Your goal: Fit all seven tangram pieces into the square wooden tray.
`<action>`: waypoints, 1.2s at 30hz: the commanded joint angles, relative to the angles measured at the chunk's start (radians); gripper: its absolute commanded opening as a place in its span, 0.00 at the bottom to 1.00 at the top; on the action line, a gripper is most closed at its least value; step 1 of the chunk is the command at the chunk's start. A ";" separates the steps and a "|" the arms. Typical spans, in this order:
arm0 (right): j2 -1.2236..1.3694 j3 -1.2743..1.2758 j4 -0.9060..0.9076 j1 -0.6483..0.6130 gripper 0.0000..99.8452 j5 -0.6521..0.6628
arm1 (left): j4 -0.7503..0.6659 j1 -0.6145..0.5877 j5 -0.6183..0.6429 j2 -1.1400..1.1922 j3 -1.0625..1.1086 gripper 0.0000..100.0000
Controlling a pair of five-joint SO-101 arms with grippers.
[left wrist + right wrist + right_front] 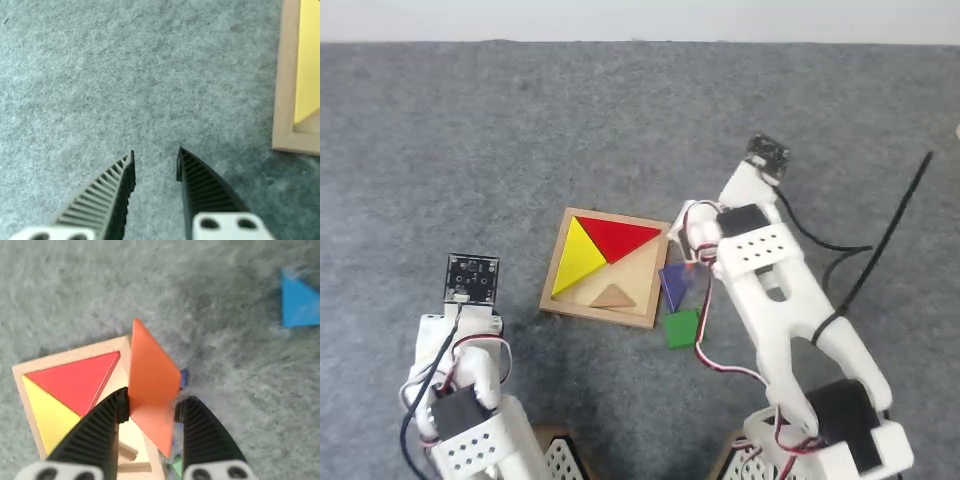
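Right jaws clamped on the orange piece (152, 390) — the wooden tray (75, 353) lies beneath them; left jaws apart, bench (125, 75) between them.

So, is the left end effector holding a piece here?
No, the left end effector is open over bare carpet, with nothing in it.

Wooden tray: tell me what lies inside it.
Inside the wooden tray: a yellow triangle, a red triangle, a small tan triangle; the remaining floor is bare. The orange piece held by the right gripper hides part in the right wrist view.
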 commanded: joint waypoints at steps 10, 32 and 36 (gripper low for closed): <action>-0.047 -0.003 -0.021 -0.041 0.01 -0.011 | -0.017 0.002 -0.008 -0.011 -0.004 0.13; -0.038 -0.011 -0.110 0.208 0.01 1.162 | -0.017 0.002 -0.008 -0.011 -0.004 0.13; 0.056 -0.069 -0.124 0.260 0.01 1.316 | -0.017 0.002 -0.008 -0.011 -0.004 0.13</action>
